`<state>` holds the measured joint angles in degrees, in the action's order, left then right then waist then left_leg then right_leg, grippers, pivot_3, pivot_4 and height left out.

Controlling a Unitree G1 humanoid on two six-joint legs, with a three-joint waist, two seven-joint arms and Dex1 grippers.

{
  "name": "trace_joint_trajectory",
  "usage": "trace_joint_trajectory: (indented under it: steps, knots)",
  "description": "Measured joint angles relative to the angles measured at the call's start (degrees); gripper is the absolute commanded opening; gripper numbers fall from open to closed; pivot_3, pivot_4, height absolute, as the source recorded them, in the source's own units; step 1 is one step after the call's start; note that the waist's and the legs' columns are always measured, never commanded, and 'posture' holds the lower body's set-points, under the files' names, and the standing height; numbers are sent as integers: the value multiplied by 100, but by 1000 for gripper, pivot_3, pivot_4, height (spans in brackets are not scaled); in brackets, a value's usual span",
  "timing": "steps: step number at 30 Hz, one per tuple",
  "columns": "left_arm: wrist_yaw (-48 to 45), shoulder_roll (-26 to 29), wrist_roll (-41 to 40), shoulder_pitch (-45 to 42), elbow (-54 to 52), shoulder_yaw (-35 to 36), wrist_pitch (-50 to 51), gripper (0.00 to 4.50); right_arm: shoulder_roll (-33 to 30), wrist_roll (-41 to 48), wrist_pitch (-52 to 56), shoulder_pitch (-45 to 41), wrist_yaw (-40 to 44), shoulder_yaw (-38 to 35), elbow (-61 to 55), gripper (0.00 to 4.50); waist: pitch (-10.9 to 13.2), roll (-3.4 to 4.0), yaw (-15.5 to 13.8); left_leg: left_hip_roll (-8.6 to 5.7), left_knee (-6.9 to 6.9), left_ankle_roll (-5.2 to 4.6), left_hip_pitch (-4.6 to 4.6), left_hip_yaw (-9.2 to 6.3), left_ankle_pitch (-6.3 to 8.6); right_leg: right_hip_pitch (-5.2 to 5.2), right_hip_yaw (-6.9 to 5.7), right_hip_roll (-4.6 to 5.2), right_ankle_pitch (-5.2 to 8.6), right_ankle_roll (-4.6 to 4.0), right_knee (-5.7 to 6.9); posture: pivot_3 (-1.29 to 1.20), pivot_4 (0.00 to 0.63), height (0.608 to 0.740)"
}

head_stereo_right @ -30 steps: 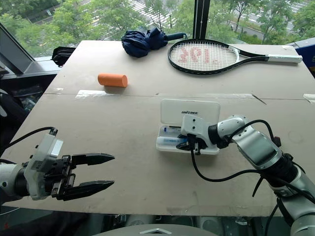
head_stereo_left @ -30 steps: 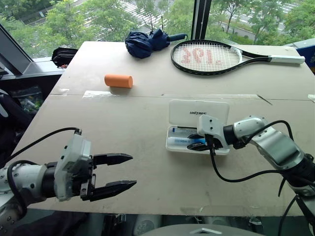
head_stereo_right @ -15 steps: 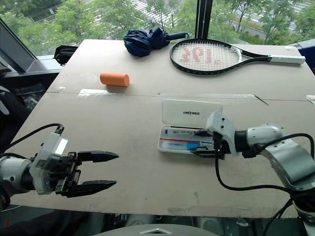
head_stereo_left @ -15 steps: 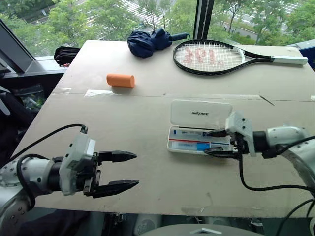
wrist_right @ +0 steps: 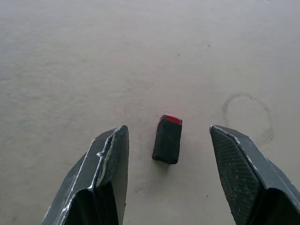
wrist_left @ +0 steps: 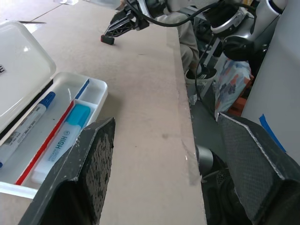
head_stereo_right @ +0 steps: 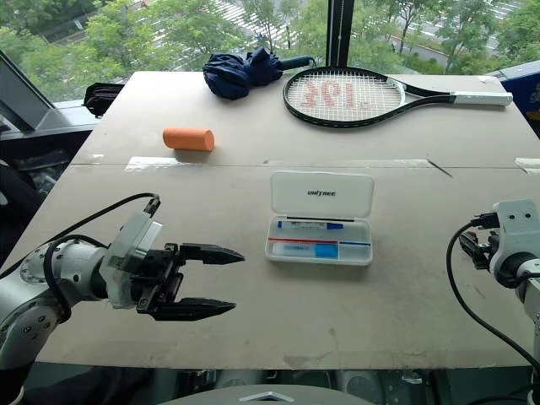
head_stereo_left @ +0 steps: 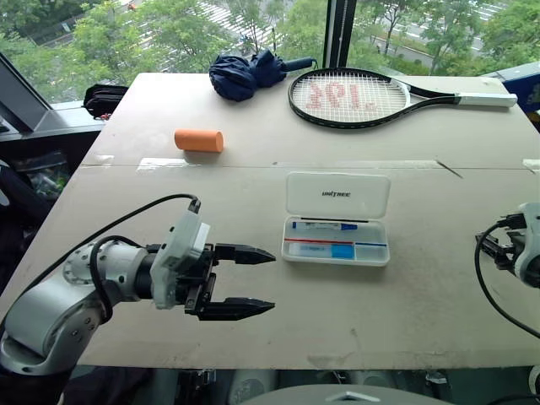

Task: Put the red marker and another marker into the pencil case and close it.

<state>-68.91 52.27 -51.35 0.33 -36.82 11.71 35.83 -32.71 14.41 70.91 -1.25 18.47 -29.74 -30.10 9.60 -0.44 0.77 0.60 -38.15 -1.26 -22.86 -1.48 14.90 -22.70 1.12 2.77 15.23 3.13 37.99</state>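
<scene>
Two grippers are sitting near your edge of the table (head_stereo_left: 253, 181). Your left gripper (head_stereo_left: 253, 281) is hovering low at about 7 o'clock from the pencil case (head_stereo_left: 337, 219), its black fingers (head_stereo_left: 240, 253) spread wide and gripping nothing. Your right gripper (wrist_right: 166, 154) is hanging at the far right, at about 3 o'clock from the case, its fingers parted over bare board with a small black cap (wrist_right: 167, 139) with a red end lying between them, untouched. Mid-table, the case is lying open, its lid folded back, with a blue-capped marker (head_stereo_left: 325, 225), a thin red strip and a blue highlighter (head_stereo_left: 321, 250) showing in the tray. Farther off, at 10 o'clock, an orange cylinder (head_stereo_left: 199, 140) is lying; beyond, a folded umbrella (head_stereo_left: 245, 72) and a racket (head_stereo_left: 363, 96) are resting.
</scene>
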Motion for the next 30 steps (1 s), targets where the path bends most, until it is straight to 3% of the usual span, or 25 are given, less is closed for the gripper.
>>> trace_joint_trajectory:
  steps: [3,4,6,10,16,18,20,22,25,30]
  knots:
    - [-3,-45,46,38,8,-106,-34,3473,89,-95,-63,-148,-197,106,521,2722,1,2,-1,0,0,0,-1,1,0,0,2,2,0,0,-2,0,150,732]
    - [-3,-54,66,61,15,-109,-52,3473,96,-107,-150,-181,-223,128,626,2499,1,2,-3,0,0,0,-1,1,0,0,2,2,0,0,-2,0,150,732]
    - [-9,-79,82,77,22,-113,-133,3473,96,-94,-271,-261,-224,162,802,1832,-1,-1,-2,1,-1,0,0,1,0,2,2,2,0,1,-2,0,150,732]
    - [-13,-83,147,172,44,-111,-193,3473,-63,-19,-392,-181,-55,197,848,12,-1,-1,-28,0,-2,-1,-1,0,0,3,2,6,0,1,-2,0,150,732]
    - [-14,-73,154,147,114,-97,-200,3473,-1184,822,-1101,337,1713,525,-103,12,7,13,22,8,1,-2,3,1,1,2,3,-1,0,4,-2,0,150,732]
    - [-17,-52,153,93,144,-88,-197,3473,-1804,1270,-1566,122,2757,1106,-577,12,7,11,41,25,1,-1,8,-1,1,4,-3,-11,0,4,-2,0,150,732]
    - [-18,-42,153,49,154,-89,-193,3473,-1979,1403,-1847,-244,3205,1632,-752,12,8,6,31,31,-2,-1,5,-6,0,3,-8,-16,1,3,-2,0,150,732]
    - [-13,-27,151,7,153,-93,-185,3473,-2149,1238,-2402,-902,3700,2668,-642,12,9,6,19,31,-3,-1,3,-6,0,2,-8,-15,1,2,-3,0,150,732]
    - [-3,-21,150,24,152,-89,-169,3473,-2225,935,-2912,-1172,4067,3443,-257,12,14,-2,-60,12,-5,0,-10,-19,0,1,-21,0,1,3,-5,0,150,732]
    - [46,-9,136,259,105,-13,-150,3473,-2279,376,-3551,-1463,4352,4024,490,12,16,-4,-57,1,-6,-1,-11,-11,0,1,-16,18,0,3,-9,0,150,732]
